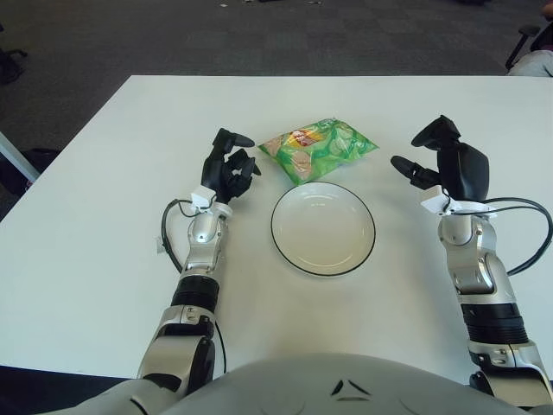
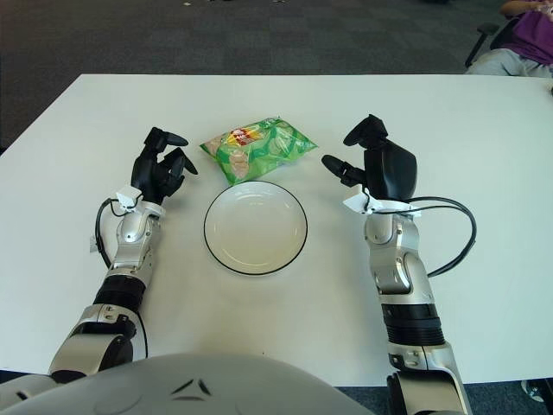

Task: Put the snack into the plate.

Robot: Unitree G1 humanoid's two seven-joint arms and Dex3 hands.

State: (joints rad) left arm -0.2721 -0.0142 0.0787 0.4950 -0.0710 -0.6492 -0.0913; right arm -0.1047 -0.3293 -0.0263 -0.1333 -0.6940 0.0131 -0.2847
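Note:
A green snack bag (image 1: 317, 148) lies flat on the white table, just behind an empty white plate with a dark rim (image 1: 323, 228). My right hand (image 1: 436, 154) is raised above the table to the right of the bag, at about its level, fingers spread toward it and holding nothing. My left hand (image 1: 232, 166) shows to the left of the bag and plate, fingers loosely apart, empty.
The white table (image 1: 104, 225) stretches wide on both sides, its far edge behind the bag. A black cable (image 1: 529, 233) loops from my right forearm. A seated person's leg (image 2: 510, 52) shows beyond the far right corner.

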